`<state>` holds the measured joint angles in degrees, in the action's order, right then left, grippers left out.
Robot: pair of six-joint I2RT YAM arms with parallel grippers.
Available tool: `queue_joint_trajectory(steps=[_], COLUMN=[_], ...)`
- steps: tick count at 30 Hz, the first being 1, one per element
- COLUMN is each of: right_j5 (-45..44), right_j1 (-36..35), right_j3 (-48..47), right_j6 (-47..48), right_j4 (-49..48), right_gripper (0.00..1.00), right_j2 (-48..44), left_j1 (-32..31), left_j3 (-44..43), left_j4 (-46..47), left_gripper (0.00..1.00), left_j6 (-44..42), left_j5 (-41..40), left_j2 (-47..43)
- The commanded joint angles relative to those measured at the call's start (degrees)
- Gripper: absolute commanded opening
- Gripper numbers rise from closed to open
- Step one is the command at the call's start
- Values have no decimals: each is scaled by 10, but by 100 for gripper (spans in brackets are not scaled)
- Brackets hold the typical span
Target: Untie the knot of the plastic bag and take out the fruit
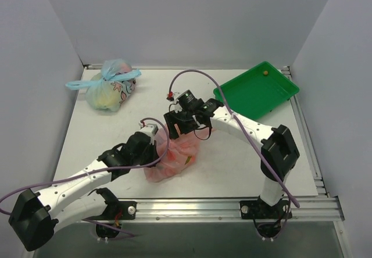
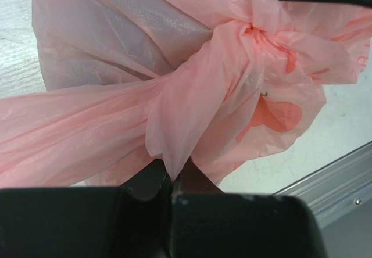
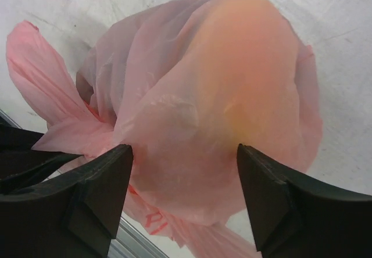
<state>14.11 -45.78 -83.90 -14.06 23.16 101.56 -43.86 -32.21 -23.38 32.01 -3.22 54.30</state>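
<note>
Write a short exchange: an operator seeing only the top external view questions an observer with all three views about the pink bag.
Operator: Is the left end effector gripping anything?
Observer: Yes: the left wrist view shows the left end effector shut on a fold of the pink bag, near the knot.
Operator: What lies under the right one?
Observer: The right wrist view shows an orange-yellow fruit through the plastic, between the fingers of the open right end effector.

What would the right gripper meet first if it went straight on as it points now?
The right gripper would likely meet the pink plastic bag, bulging over a yellow-orange fruit; the depth is unclear.
</note>
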Motion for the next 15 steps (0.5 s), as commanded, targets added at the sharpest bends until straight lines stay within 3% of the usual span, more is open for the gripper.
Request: queue_joint_trajectory(steps=[1, 2, 3, 5, 6, 9, 11, 15], right_j5=[13, 9, 1, -7, -16, -27, -35, -35], right_j1=[-4, -4, -1, 4, 16, 44, 88, 164], right_j3=[17, 22, 26, 45, 56, 115, 168, 266], right_j6=[-16, -17, -16, -21, -25, -54, -91, -151], right_j4=[-25, -29, -32, -41, -47, -83, -108, -159], right_gripper=[67, 61, 48, 34, 21, 5, 0, 0], right_j2=[14, 15, 17, 13, 0, -46, -74, -168], left_j1=[-2, -2, -3, -2, 0, 19, 61, 168], left_j3=[-13, -15, -15, -20, -22, -34, -38, -40], left_j4=[0, -1, 0, -8, -11, -31, -39, -33], left_gripper=[2, 2, 2, 2, 1, 0, 0, 0], left_j6=[20, 24, 27, 32, 33, 38, 42, 54], left_j5=[-34, -38, -43, -66, -74, -106, -108, -52], left_j2=[5, 5, 4, 2, 0, -2, -6, -12])
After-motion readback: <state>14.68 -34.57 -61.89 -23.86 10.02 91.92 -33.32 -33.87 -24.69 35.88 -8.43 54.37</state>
